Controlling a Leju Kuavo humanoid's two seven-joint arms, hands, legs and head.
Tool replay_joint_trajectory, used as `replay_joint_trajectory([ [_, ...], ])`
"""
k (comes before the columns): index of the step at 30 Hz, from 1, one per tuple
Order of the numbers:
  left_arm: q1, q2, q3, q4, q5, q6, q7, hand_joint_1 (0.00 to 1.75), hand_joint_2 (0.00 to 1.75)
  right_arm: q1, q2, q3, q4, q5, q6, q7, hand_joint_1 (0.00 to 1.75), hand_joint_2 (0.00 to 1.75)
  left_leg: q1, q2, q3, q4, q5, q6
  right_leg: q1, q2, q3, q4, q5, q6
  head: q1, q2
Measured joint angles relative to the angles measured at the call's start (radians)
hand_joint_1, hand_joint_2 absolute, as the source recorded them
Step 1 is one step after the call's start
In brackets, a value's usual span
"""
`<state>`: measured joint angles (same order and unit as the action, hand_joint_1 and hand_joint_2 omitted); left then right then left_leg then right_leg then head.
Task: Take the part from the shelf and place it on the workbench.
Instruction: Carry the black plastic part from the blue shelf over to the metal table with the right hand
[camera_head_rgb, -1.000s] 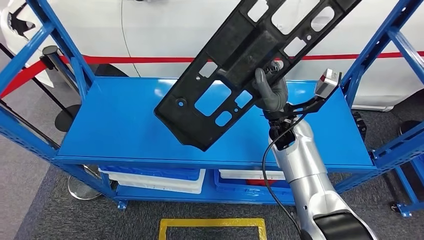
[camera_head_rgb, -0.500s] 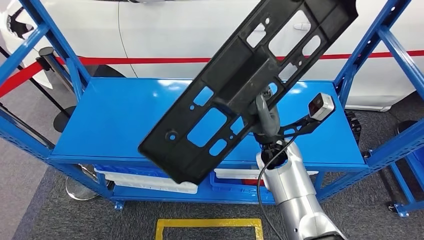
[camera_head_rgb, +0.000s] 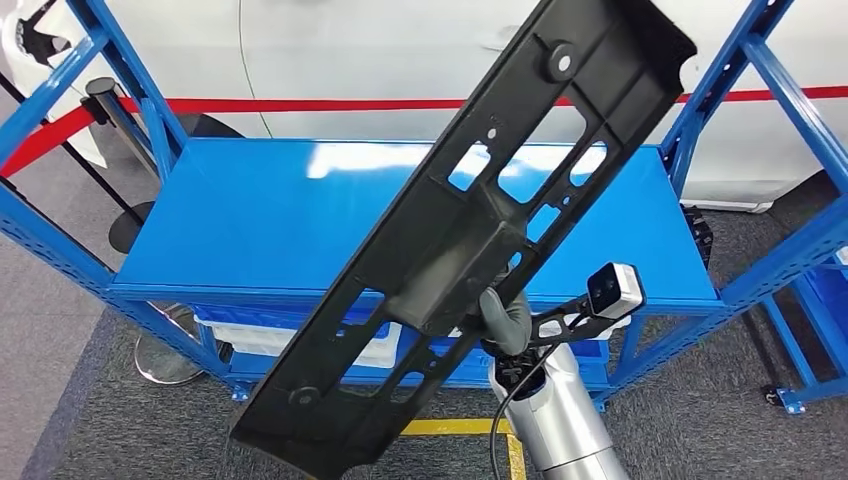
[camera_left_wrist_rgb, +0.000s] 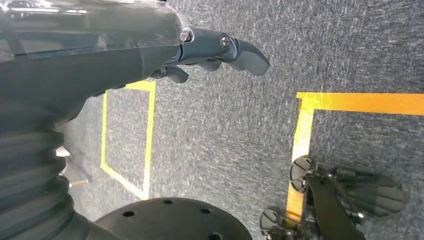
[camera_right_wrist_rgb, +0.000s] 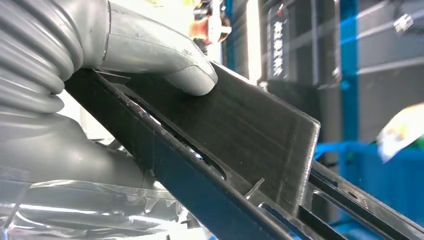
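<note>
Head view showed the long black plastic panel (camera_head_rgb: 470, 250) held up in the air, clear of the blue shelf (camera_head_rgb: 250, 230) and tilted steeply, its upper end up near the white car body behind and its lower end dipping down toward the grey carpet. The right robot hand (camera_head_rgb: 503, 318) gripped it near its middle, at a raised block on the side facing the head camera; in the right wrist view the thick grey thumb (camera_right_wrist_rgb: 165, 60) was pressed flat against the panel's face (camera_right_wrist_rgb: 240, 130), so the hand was closed on the part.

By the look of it the panel was stiff and fairly light, a ribbed moulding full of cut-outs, but long enough to swing and lever hard against a one-handed grip. I judged the middle the right place to hold it, since a grip nearer either end would let it droop. The smooth face under the thumb might slip if the arm turned sharply.

The left robot hand (camera_left_wrist_rgb: 220, 50) hung down over the carpet and yellow floor tape (camera_left_wrist_rgb: 350, 102), its fingers loosely apart with nothing in them.

The panel covered most of the right hand in the head view, so I could not tell how the fingers sat behind it. The panel's upper end ran off the picture's edge. I could not pick out the bench.
</note>
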<state>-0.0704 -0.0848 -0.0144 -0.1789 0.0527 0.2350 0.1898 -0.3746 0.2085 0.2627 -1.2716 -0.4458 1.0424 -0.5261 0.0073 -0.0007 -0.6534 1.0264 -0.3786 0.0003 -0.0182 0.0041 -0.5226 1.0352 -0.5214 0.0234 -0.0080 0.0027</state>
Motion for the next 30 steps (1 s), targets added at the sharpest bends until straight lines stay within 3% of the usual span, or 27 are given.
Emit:
replay_joint_trajectory([
  [3,0.002,0.004,-0.004,0.000,-0.005,-0.006,0.002,0.00,1.75,0.019,0.001,0.002,-0.056,0.031,0.009,-0.051,1.75,1.75,0.002,-0.002,-0.008,0.000,0.005,-0.019,0.002,-0.001,-0.013,-0.008,0.020,-0.025,0.000,0.000],
  [5,0.003,0.007,-0.005,0.000,-0.009,-0.012,0.004,0.00,1.75,0.028,0.004,0.002,-0.094,0.050,0.014,-0.083,1.75,1.75,0.005,-0.003,-0.031,0.054,-0.060,-0.028,-0.002,-0.005,-0.032,-0.013,0.041,-0.043,-0.001,0.000],
  [7,0.003,0.010,-0.006,0.000,-0.011,-0.016,0.006,0.00,1.75,0.033,0.006,0.002,-0.127,0.060,0.016,-0.103,1.75,1.75,0.005,-0.003,-0.064,0.178,-0.159,-0.034,0.001,-0.006,-0.056,-0.012,0.061,-0.051,-0.002,0.000],
  [8,0.003,0.011,-0.006,0.000,-0.012,-0.017,0.006,0.00,1.75,0.035,0.006,0.002,-0.141,0.063,0.016,-0.108,1.75,1.75,0.005,-0.003,-0.073,0.238,-0.188,-0.036,0.003,-0.006,-0.069,-0.011,0.070,-0.052,-0.002,0.000],
  [10,0.004,0.012,-0.007,0.000,-0.014,-0.019,0.006,0.00,1.75,0.039,0.006,0.002,-0.156,0.067,0.015,-0.113,1.75,1.75,0.005,-0.003,-0.078,0.302,-0.203,-0.038,0.006,-0.006,-0.085,-0.010,0.082,-0.051,-0.002,0.000],
  [17,0.004,0.012,-0.007,0.000,-0.015,-0.019,0.006,0.00,1.75,0.040,0.006,0.002,-0.161,0.069,0.015,-0.114,1.75,1.75,0.005,-0.003,-0.070,0.305,-0.193,-0.037,0.006,-0.006,-0.092,-0.009,0.087,-0.051,-0.002,0.000],
  [19,0.003,0.013,-0.009,0.000,-0.018,-0.019,0.007,0.00,1.75,0.042,0.006,0.002,-0.179,0.074,0.015,-0.118,1.75,1.75,0.005,-0.003,0.022,0.192,-0.150,-0.032,0.006,-0.005,-0.111,-0.005,0.101,-0.045,-0.003,0.000],
  [21,0.002,0.013,-0.012,0.000,-0.022,-0.023,0.007,0.00,1.75,0.043,0.006,0.002,-0.209,0.079,0.015,-0.126,1.75,1.75,0.002,-0.003,0.129,0.027,-0.115,-0.012,0.007,-0.005,-0.135,-0.003,0.124,-0.025,-0.004,0.000],
  [23,0.000,0.011,-0.014,0.000,-0.022,-0.028,0.006,0.00,1.75,0.045,0.005,0.002,-0.228,0.081,0.013,-0.130,1.75,1.75,-0.001,0.002,0.123,-0.027,-0.095,0.017,0.006,-0.004,-0.179,0.113,0.041,0.000,-0.003,0.000],
  [25,-0.001,0.011,-0.014,0.000,-0.022,-0.030,0.006,0.00,1.75,0.048,0.003,0.002,-0.233,0.081,0.012,-0.132,1.75,1.75,-0.001,0.007,0.082,-0.026,-0.060,0.032,0.005,-0.004,-0.214,0.261,-0.050,0.010,0.000,0.000],
  [26,-0.002,0.011,-0.014,0.000,-0.022,-0.030,0.006,0.00,1.75,0.049,0.002,0.001,-0.233,0.081,0.012,-0.133,1.75,1.75,-0.002,0.007,0.069,-0.024,-0.052,0.031,0.005,-0.004,-0.203,0.272,-0.039,0.010,0.000,0.000],
  [27,-0.003,0.011,-0.014,0.000,-0.022,-0.030,0.006,0.00,1.75,0.049,0.002,0.001,-0.234,0.081,0.013,-0.134,1.75,1.75,-0.002,0.007,0.057,-0.022,-0.044,0.029,0.005,-0.004,-0.172,0.245,-0.013,0.008,0.000,0.000],
  [28,-0.004,0.011,-0.014,0.000,-0.021,-0.029,0.006,0.00,1.75,0.048,0.002,0.001,-0.235,0.081,0.013,-0.135,1.75,1.75,-0.003,0.007,0.047,-0.019,-0.038,0.028,0.006,-0.004,-0.125,0.186,0.014,0.003,0.000,0.000],
  [30,-0.005,0.009,-0.014,0.000,-0.020,-0.027,0.005,0.00,1.75,0.044,0.002,0.000,-0.238,0.081,0.015,-0.137,1.75,1.75,-0.006,0.007,0.032,-0.015,-0.026,0.021,0.011,-0.004,-0.030,0.044,0.028,-0.009,-0.001,0.000],
])
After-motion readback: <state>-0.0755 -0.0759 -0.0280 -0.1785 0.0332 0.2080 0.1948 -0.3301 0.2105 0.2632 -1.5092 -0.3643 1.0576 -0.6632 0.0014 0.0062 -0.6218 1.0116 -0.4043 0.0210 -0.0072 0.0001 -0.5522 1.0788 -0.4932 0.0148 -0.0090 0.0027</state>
